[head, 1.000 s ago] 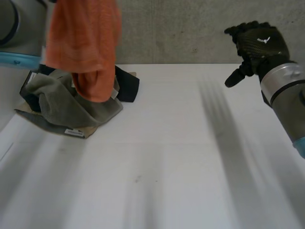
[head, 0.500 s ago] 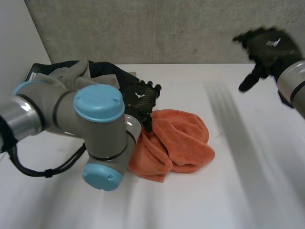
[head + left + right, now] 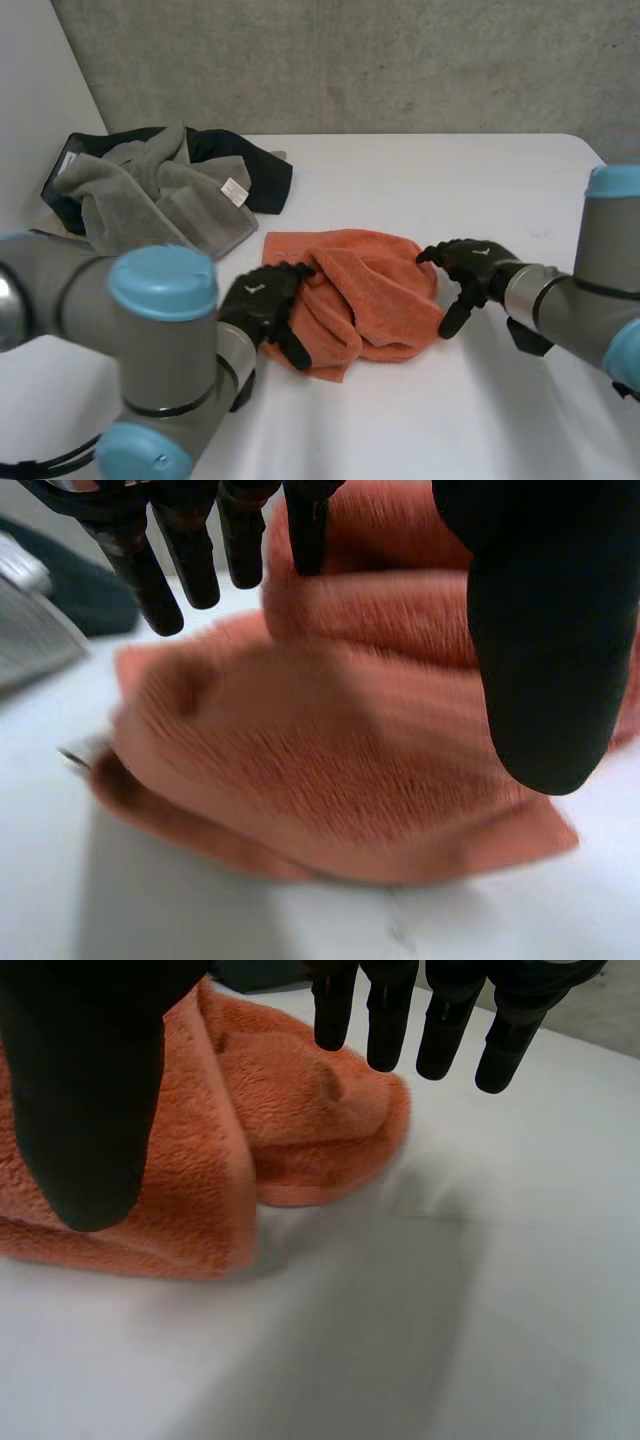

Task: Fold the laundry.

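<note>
An orange towel [image 3: 368, 288] lies crumpled in the middle of the white table [image 3: 420, 420]. My left hand [image 3: 262, 300] rests at its left edge, open, with the fingers straight and holding nothing. At the towel's right edge my right hand [image 3: 470, 266] is also open, fingers spread just off the cloth. In the left wrist view the orange towel [image 3: 330, 770] lies under the palm of the left hand [image 3: 540, 630], thumb apart from the fingers. In the right wrist view the towel [image 3: 250, 1130] lies below the fingertips of the right hand [image 3: 85, 1080].
A pile of grey and black laundry [image 3: 160, 195] sits at the table's back left corner. A concrete wall [image 3: 400, 60] runs behind the table. Bare table top lies in front of the towel and to its right.
The left hand brought the orange towel down from above the laundry pile to the table's middle and let go. The right hand came down from the back right to the towel's right edge.
</note>
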{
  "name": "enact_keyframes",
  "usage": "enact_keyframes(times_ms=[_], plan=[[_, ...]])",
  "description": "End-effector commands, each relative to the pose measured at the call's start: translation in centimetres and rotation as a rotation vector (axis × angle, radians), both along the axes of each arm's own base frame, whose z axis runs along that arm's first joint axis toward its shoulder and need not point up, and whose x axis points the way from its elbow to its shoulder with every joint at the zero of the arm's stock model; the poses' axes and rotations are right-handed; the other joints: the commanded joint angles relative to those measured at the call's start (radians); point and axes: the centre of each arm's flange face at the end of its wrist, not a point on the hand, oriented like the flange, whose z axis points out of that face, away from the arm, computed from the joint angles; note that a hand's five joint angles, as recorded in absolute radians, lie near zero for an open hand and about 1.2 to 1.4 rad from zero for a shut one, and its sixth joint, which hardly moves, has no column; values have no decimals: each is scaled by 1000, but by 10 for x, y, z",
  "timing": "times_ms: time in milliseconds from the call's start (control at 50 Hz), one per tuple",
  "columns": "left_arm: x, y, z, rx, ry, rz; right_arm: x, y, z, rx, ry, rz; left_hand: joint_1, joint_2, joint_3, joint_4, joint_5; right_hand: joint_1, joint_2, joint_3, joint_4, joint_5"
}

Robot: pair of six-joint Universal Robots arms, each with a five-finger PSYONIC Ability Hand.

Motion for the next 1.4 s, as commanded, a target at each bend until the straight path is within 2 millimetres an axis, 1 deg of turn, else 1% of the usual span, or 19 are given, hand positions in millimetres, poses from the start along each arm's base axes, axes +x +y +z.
enact_keyframes(times_ms=[20, 60, 140, 160, 240, 280, 300, 360, 400, 620, 700, 840, 960, 1100, 1240, 1260, 1280, 1320, 1400], plan=[[-20, -15, -24, 11, -18, -29, 14, 15, -15, -39, -23, 42, 135, 115, 122, 128, 107, 127, 127, 121, 119, 108], [-23, -16, -25, 7, -16, -32, 22, 20, -21, -53, -28, 67, 258, 238, 245, 251, 230, 273, 273, 267, 265, 255], [-32, -26, -13, -51, 26, -32, 29, 20, -30, -68, -34, 83, 1062, 1043, 1050, 1056, 1034, 889, 888, 883, 881, 870], [-32, -26, -13, -51, 27, -32, 30, 18, -29, -78, -39, 79, 1066, 1046, 1053, 1059, 1038, 1116, 1116, 1110, 1108, 1097], [-32, -35, 15, -115, 54, 20, 26, 10, -18, -123, -47, 18, 1197, 1178, 1185, 1191, 1169, 1118, 1118, 1113, 1110, 1100], [-25, -32, 48, -157, 87, 29, 22, 6, 6, -199, -54, 1, 1197, 1178, 1185, 1191, 1169, 1118, 1118, 1113, 1110, 1100], [-17, -30, 68, -180, 104, 40, 16, 3, 42, -299, -63, -10, 1197, 1178, 1185, 1191, 1169, 1118, 1118, 1113, 1110, 1100], [7, -33, 107, -228, 124, 85, -7, -3, 95, -468, -24, -41, 1197, 1178, 1185, 1191, 1169, 1118, 1118, 1113, 1110, 1100], [25, -38, 130, -266, 113, 93, -19, -4, 113, -528, 25, -50, 1197, 1178, 1185, 1191, 1169, 1118, 1118, 1113, 1110, 1100], [52, -44, 151, -279, -22, -58, -35, 13, 178, -723, 186, -9, 1197, 1178, 1185, 1191, 1169, 1118, 1118, 1113, 1110, 1100], [50, -51, 140, -248, -38, -60, -35, 15, 171, -683, 206, 2, 1197, 1178, 1185, 1191, 1169, 1118, 1118, 1113, 1110, 1100], [31, -94, 91, -228, -82, -67, -22, -5, 120, -549, 322, 73, 1197, 1178, 1185, 1191, 1169, 1118, 1118, 1113, 1110, 1100], [8, -125, 88, -356, -75, -58, -25, -33, 96, -512, 435, 0, 1197, 1178, 1185, 1191, 1169, 1118, 1118, 1113, 1110, 1100], [-30, -92, 71, -321, -64, -175, -27, -22, 64, -411, 469, 20, 1197, 1178, 1185, 1191, 1169, 1118, 1118, 1113, 1110, 1100], [-53, -10, 30, -163, -128, -361, -26, -3, 39, -360, 456, 77, 1183, 1164, 1170, 1176, 1155, 1118, 1118, 1113, 1110, 1100], [-55, -6, 30, -168, -128, -369, -26, 0, 35, -351, 459, 83, 1003, 983, 990, 996, 975, 1118, 1118, 1113, 1110, 1100], [-56, -5, 36, -189, -124, -364, -26, 2, 33, -350, 459, 85, 434, 415, 421, 428, 406, 1118, 1118, 1113, 1110, 1100], [-54, -10, 49, -228, -105, -342, -26, 4, 31, -349, 458, 88, -24, -44, -37, -31, -52, 1118, 1118, 1113, 1110, 1100], [-29, -57, 84, -330, -84, -206, -29, 6, 24, -348, 457, 81, -24, -44, -37, -31, -52, 1118, 1118, 1113, 1110, 1100]])
